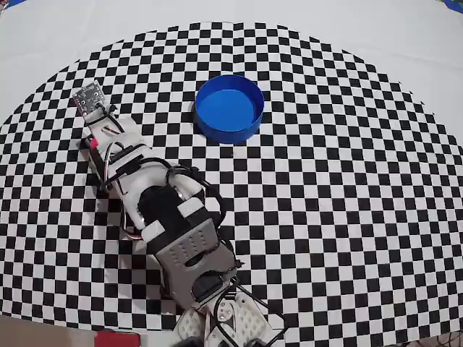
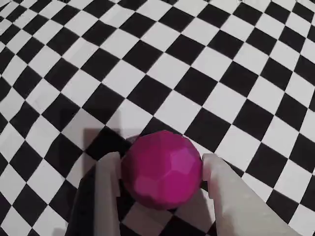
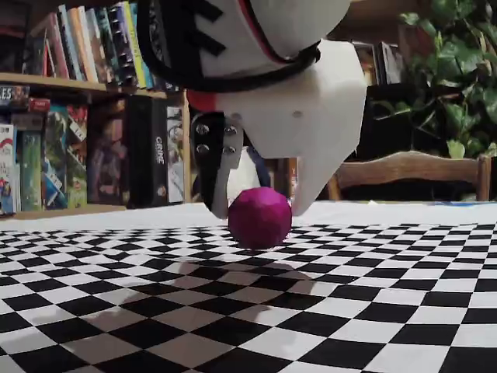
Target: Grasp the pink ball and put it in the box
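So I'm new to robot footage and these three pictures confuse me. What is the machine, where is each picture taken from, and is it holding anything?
It is one small robot arm on a checkered mat. The overhead view looks straight down; the wrist view rides on the arm; the fixed view sits low at table level. The gripper is the arm's two-finger claw. Its fingers stand on either side of the pink ball, which rests on the mat, seen also in the fixed view. They look close or just touching, not lifting. The round blue box stands apart and empty.
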Available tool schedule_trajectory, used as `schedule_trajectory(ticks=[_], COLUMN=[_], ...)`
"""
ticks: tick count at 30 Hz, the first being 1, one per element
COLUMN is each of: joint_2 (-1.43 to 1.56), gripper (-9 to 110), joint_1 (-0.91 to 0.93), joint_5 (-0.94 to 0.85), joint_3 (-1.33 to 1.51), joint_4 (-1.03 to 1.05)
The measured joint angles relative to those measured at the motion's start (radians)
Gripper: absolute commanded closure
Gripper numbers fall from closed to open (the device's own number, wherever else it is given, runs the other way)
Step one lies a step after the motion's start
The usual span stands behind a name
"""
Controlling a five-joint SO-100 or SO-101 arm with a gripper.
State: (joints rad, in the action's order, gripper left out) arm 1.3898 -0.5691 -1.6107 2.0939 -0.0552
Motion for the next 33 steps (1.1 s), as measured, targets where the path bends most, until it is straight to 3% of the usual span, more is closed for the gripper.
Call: schedule_trajectory(ticks=[33], joint_2=[0.322], gripper=[101], joint_1=[0.000], joint_5=[0.000], joint_3=[0.181], joint_4=[0.054])
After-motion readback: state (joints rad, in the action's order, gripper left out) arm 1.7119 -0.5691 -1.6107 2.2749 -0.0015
